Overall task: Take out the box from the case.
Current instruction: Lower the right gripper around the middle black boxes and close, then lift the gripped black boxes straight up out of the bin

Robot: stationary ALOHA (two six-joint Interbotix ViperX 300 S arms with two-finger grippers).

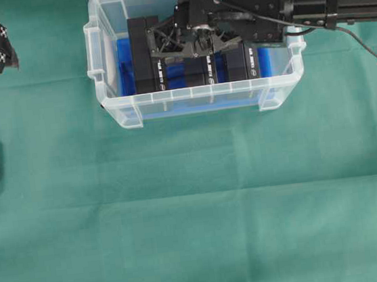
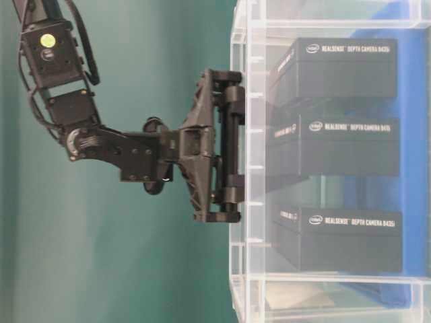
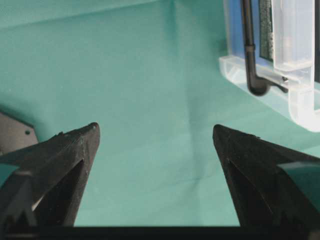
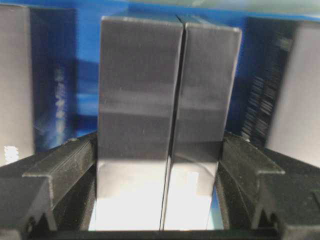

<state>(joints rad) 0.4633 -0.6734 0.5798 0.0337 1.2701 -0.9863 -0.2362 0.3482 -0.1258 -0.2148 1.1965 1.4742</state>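
I've got the right gripper point(image 4: 159, 165) down inside the case point(image 1: 198, 102), fingers point(image 4: 65, 165) on both sides of the middle box point(image 4: 165, 90). They look pressed against its faces, so I read it as clamped on the box. That box stands in the case between two other boxes point(image 1: 146, 54), on the blue lining point(image 1: 125, 66). Left gripper point(image 3: 155, 145) is wide apart and empty, over the green cloth point(image 1: 197, 215), well left of the case. Grasp looks made; lifting it clear of the case and setting it down outside is not yet done.
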